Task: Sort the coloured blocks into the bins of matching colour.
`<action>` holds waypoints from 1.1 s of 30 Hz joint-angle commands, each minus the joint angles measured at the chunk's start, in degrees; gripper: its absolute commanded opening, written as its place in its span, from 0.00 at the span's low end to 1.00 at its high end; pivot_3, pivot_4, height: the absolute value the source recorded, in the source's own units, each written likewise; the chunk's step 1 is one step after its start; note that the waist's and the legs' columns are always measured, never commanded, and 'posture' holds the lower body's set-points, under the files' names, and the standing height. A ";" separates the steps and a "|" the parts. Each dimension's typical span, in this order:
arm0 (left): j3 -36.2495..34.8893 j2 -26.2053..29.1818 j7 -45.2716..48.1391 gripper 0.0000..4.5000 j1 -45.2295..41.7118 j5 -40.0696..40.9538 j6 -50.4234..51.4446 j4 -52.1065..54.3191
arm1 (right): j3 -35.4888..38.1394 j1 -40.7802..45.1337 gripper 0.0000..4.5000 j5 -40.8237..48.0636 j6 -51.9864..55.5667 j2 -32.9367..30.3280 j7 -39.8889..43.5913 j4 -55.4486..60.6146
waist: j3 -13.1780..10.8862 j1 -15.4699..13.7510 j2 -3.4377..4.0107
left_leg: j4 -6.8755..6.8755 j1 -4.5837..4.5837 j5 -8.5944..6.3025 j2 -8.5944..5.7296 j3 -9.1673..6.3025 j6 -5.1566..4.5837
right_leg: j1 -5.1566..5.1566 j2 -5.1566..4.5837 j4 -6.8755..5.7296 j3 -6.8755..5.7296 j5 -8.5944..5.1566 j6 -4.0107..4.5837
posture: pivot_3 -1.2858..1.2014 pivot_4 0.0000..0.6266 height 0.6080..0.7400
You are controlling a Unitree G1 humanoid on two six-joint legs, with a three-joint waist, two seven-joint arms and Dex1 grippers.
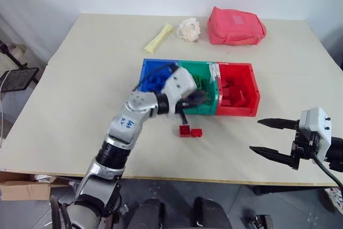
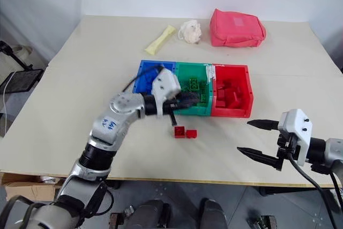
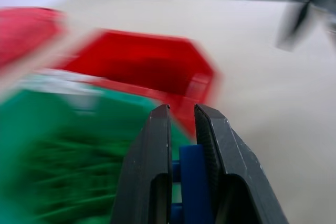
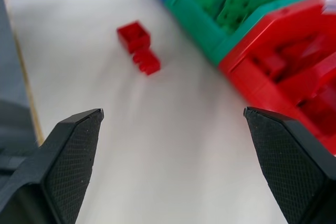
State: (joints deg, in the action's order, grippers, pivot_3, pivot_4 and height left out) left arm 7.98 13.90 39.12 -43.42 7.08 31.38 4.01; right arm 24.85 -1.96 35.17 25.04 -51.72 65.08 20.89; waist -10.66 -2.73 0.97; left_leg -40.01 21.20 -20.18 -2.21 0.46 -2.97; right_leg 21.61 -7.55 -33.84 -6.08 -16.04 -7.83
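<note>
Three bins stand in a row mid-table: blue (image 1: pixel 157 62), green (image 1: pixel 196 63) and red (image 1: pixel 237 110), each with blocks inside. My left gripper (image 1: pixel 199 99) hovers at the green bin's front edge, shut on a small blue block (image 3: pixel 191 182) that shows between its fingers in the left wrist view. Two red blocks (image 1: pixel 185 131) (image 1: pixel 196 132) lie side by side on the table just in front of the bins. My right gripper (image 1: pixel 255 135) hangs open and empty near the table's front right, its fingers pointing toward the bins.
A pink fabric pouch (image 1: pixel 236 25) lies at the back right of the table. A white crumpled object (image 1: pixel 189 29) and a pale yellow strip (image 1: pixel 159 38) lie at the back centre. The table's front edge (image 1: pixel 214 178) runs below my right gripper.
</note>
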 commanded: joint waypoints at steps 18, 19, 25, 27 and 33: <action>-4.65 9.00 -8.23 0.75 0.69 -2.24 4.37 -2.13 | -8.80 15.54 1.00 -1.71 -5.97 1.86 1.71 -11.20 | -0.02 -0.27 -0.03 | 0.00 0.04 0.00 -0.05 -0.07 0.01 | 0.02 0.00 -0.01 -0.07 0.01 -0.02 | 0.52 0.24 1.00; -4.72 8.99 -8.02 0.82 0.83 -1.97 4.42 -2.06 | -8.96 15.86 1.00 -1.84 -6.23 1.81 2.04 -11.60 | -0.02 -0.23 -0.03 | 0.00 0.04 0.00 -0.06 -0.07 0.01 | 0.02 0.00 -0.01 -0.07 0.01 -0.02 | 0.52 0.24 1.00; -5.45 9.59 -7.01 0.98 0.84 -1.51 3.79 -2.86 | -9.78 17.44 1.00 -2.52 -7.48 1.92 3.28 -13.64 | -0.02 -0.11 -0.03 | 0.00 0.03 0.00 -0.05 -0.03 0.01 | 0.02 0.01 -0.01 -0.08 0.01 -0.02 | 0.52 0.24 1.00; -5.61 10.10 -6.23 0.98 1.14 -1.24 3.44 -2.78 | -10.06 17.83 1.00 -2.59 -7.89 1.97 3.40 -14.12 | -0.02 -0.12 -0.03 | 0.00 0.03 0.00 -0.04 -0.03 0.01 | 0.02 0.01 -0.02 -0.08 0.01 -0.02 | 0.52 0.24 1.00; -4.96 13.03 4.47 0.98 7.02 5.91 2.18 5.81 | -10.34 18.41 1.00 -2.76 -8.75 2.10 3.59 -14.92 | -0.02 0.16 -0.03 | 0.03 0.02 -0.01 -0.03 -0.03 0.02 | 0.05 -0.01 -0.03 -0.05 0.01 -0.02 | 0.52 0.24 1.00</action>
State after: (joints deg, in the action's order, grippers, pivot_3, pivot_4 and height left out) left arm 3.21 26.14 40.03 -37.16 9.81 35.38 5.25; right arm 13.68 15.84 32.04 17.43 -49.66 68.25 5.56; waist -10.68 -2.57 0.94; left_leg -39.98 21.23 -20.19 -2.23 0.42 -2.94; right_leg 21.66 -7.56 -33.85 -6.13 -16.03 -7.85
